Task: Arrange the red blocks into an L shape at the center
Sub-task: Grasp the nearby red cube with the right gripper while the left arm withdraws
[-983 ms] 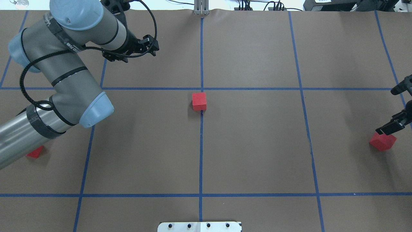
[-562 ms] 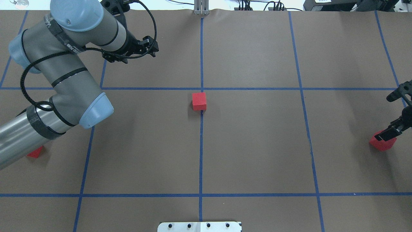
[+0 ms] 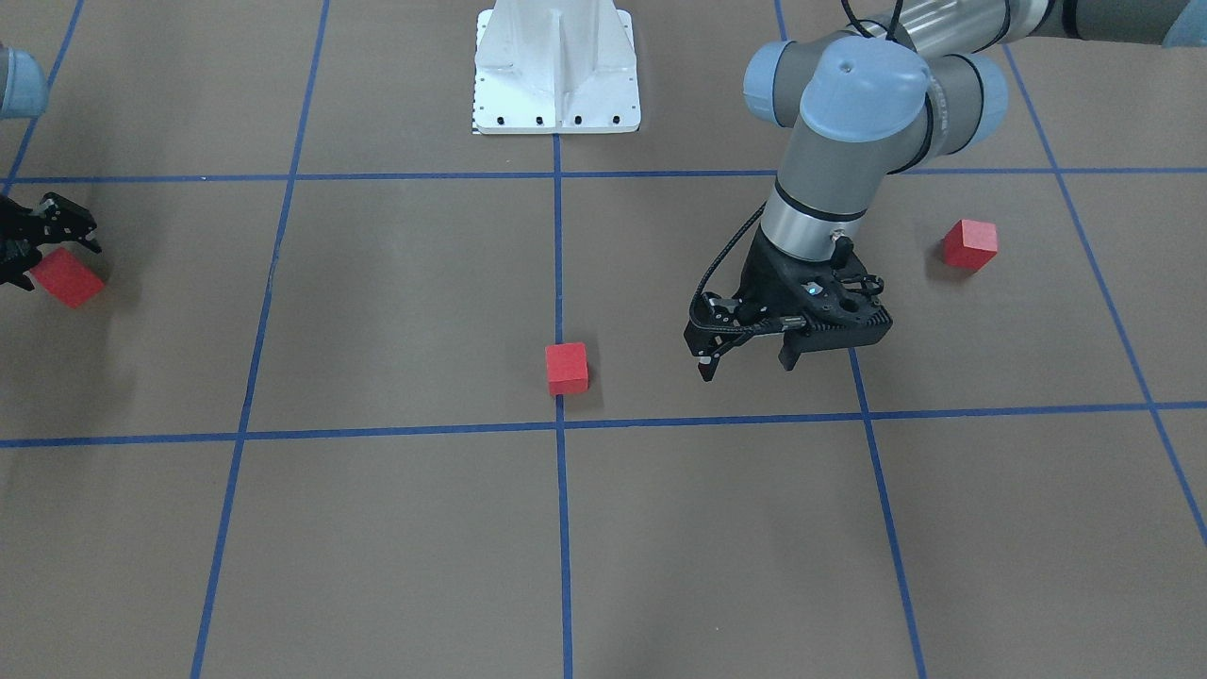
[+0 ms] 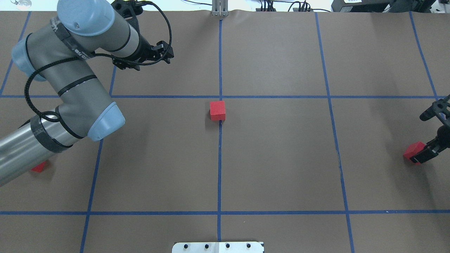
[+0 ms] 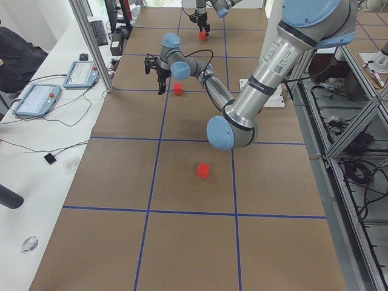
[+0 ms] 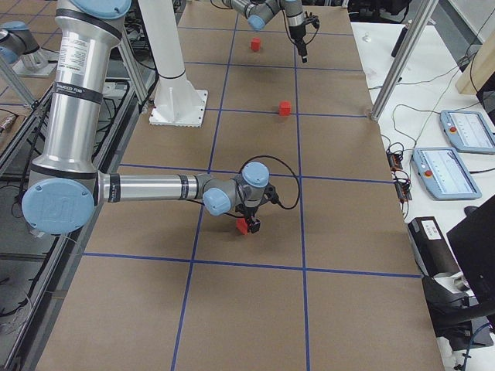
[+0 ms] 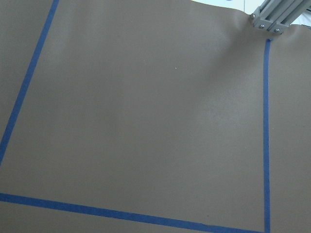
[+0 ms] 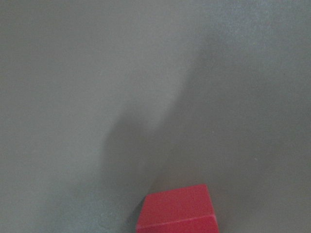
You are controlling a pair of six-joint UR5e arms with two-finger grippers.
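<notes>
Right now the right gripper [image 3: 42, 250] is hanging low over one red block [image 3: 66, 277] close to the right edge of the bench [image 4: 281, 158]. Its fingers are looking apart and are not clamped on anything. From overhead one finger is overlapping the block's outer side, and whether it is touching I cannot tell. That block is lying turned against the blue tape lines [image 4: 328, 105].

A second block [image 4: 217, 110] is sitting on the middle tape line, just on the robot's side of the centre crossing [image 4: 220, 96]. The third block [image 3: 969, 243] is resting toward the bench's left edge, and from overhead it is partly hidden beneath the left arm [image 4: 70, 98]. The left gripper [image 3: 747, 366] is hovering over bare bench toward the far edge, left of the middle line, with its fingers apart and empty.

The grasp on the right is looking off-centre. If the fingers are closing from this offset, one pad may be landing on the block's top or shoving it sideways instead of pinching it. Because the cube is turned, the pads could be catching corners rather than flat faces, letting it twist or pop out on the lift. Setting it beside the second block is also leaving little room — a wide-spread finger could be nudging that block off its line. The left arm's elbow is hanging above the third block, so a low swing there could be knocking it away.
</notes>
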